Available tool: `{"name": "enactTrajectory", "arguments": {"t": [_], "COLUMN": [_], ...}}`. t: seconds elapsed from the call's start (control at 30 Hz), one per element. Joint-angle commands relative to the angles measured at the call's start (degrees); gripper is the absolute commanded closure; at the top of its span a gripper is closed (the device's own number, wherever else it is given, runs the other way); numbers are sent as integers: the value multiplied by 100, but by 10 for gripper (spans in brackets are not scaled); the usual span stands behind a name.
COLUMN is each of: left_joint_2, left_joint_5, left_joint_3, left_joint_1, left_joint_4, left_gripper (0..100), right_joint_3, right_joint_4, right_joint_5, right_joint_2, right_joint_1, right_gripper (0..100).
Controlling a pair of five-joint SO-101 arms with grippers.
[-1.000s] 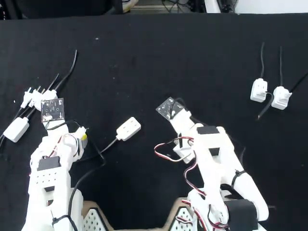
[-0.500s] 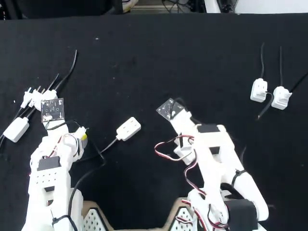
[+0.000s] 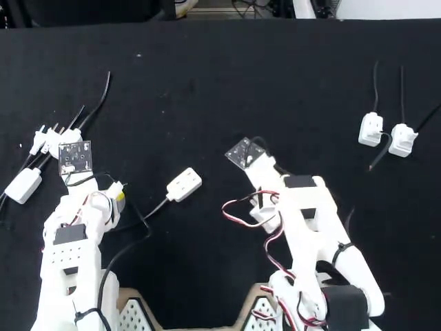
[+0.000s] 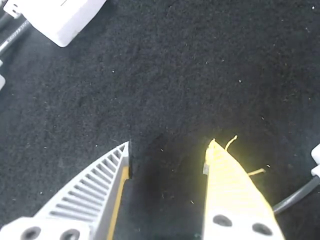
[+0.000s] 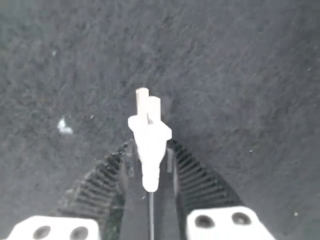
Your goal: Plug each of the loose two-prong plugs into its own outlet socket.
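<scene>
R end effector (image 5: 148, 147): clamped on a two-prong plug (image 5: 149, 135), prongs pointing fwd away from the wrist, thin cord running back between the fingers. It hangs over bare black surface (image 3: 207, 83) around mid-table, nothing under the prongs.

L end effector (image 4: 167, 150): fingers apart, holding nothing, low over the surface on the left side. White block (image 4: 65, 15) lies near it, black cord (image 4: 295, 192) passes close by.

Next out: corded outlet socket (image 3: 184, 184) lies between my two arms, apart from the R wrist. Nothing plugged in as far as I can see. Likely target for the held plug imo.

Farther, left edge: bunch of loose plugs (image 3: 45, 141) w/ black cords, lying together just beyond the L wrist, unplugged.

Far right: white corded piece (image 3: 371, 129) and its neighbour (image 3: 403, 139), side by side, well apart from both arms. Can't tell if those are mated plug+socket pairs or bare sockets.

Status est: one plug in hand, not inserted; no insertion I can confirm. Left to do: line prongs up w/ the socket slots, push home, then do the same for the left-edge plugs. Early in the job by my read.
</scene>
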Motion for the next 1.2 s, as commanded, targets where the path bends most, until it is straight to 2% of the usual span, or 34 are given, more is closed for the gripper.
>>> {"name": "enactTrajectory", "arguments": {"t": [0.0,0.1,0.2,0.47,0.67,0.87,1.17], "left_joint_2": [-88,-88,-88,-88,-88,-88,-88], "left_joint_5": [53,53,53,53,53,53,44], "left_joint_3": [-40,-40,-40,-40,-40,-40,-40], "left_joint_1": [-66,-57,-57,-57,-57,-66,-84], "left_joint_4": [9,9,9,9,9,9,9], "left_gripper": [758,758,758,758,758,758,758], "right_joint_3": [-22,-31,-22,-127,-119,-119,-75], "right_joint_4": [-255,-246,-229,97,114,97,88], "right_joint_5": [9,0,0,-35,-554,-563,-563], "right_joint_2": [-22,-31,-31,-75,-22,-22,-22], "right_joint_1": [79,88,88,53,53,53,-273], "right_gripper": [913,920,992,988,983,907,938]}}
